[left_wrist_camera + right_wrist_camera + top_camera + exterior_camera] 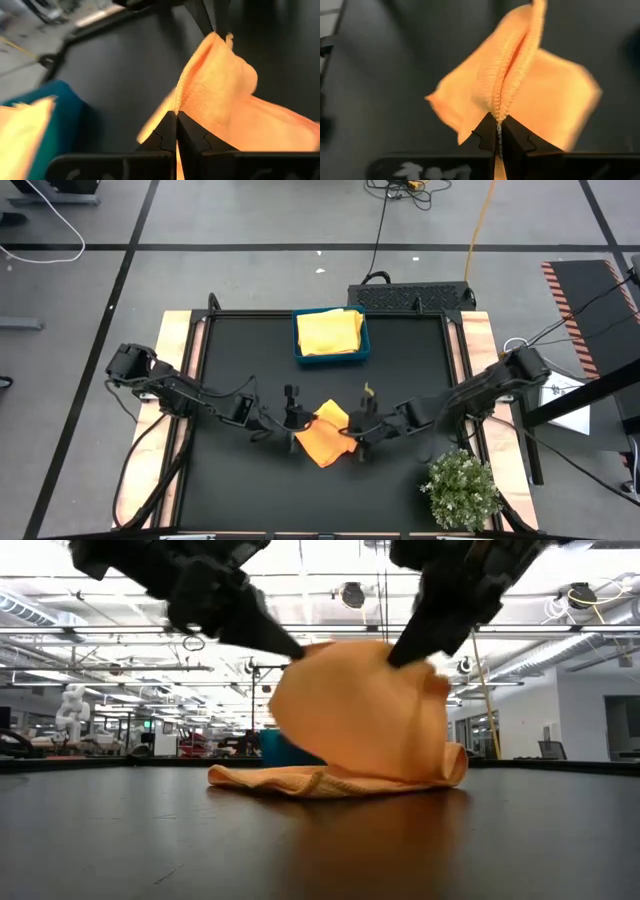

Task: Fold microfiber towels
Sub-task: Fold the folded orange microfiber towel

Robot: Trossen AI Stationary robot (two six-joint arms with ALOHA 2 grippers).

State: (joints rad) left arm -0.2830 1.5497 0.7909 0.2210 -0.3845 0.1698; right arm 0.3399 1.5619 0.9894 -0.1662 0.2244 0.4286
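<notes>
One orange microfiber towel [322,442] lies in the middle of the black table, its upper part raised between my two grippers [350,710]. My left gripper [296,420] is shut on it from the table's left, and my right gripper [354,424] is shut on it from the right. A pale yellow towel [328,330] lies in the teal tray [364,350] at the far side of the table. My left gripper pinches the towel's hemmed edge [179,102] between its two shut fingers. The fingers slant down from the table's left. That side of the towel is lifted, while the lower part [300,780] rests on the table. My right gripper pinches the towel's hemmed edge [501,106] between its two shut fingers; the hem bunches into two ridges there. The fingers slant down from the table's right. The cloth hangs slack below, and its bottom fold [440,772] lies on the table.
A small bushy green plant [460,488] stands at the near right corner. The teal tray stands at the far middle of the table. Bare black tabletop [240,480] lies near and left of the towel.
</notes>
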